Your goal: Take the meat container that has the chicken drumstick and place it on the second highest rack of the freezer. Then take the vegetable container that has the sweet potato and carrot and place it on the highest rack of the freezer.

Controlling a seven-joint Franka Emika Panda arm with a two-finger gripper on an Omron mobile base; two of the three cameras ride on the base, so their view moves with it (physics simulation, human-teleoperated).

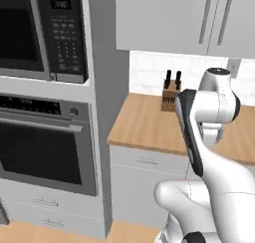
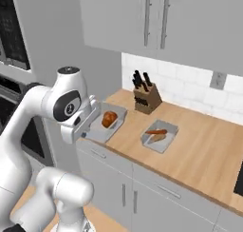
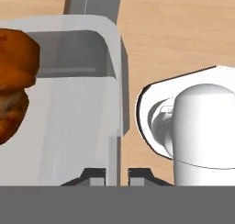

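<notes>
Gripper (image 3: 117,173): closed on the rim of the meat container (image 3: 82,103), one fingertip seen on each side of its wall.
Meat container (image 2: 105,124): held up in front of the counter, with the chicken drumstick (image 2: 109,119) inside, to the left of the fingertips in the hand view.
Vegetable container (image 2: 159,136): placed to the right, apart, beside the knife block (image 2: 146,99).

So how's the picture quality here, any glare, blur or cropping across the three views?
Left base view: even flat light, arm blocks part of the wooden counter. Right base view: soft, slightly blurry, no glare. Hand view: chicken drumstick cropped at the left edge, fingers shut on the meat container rim.
</notes>
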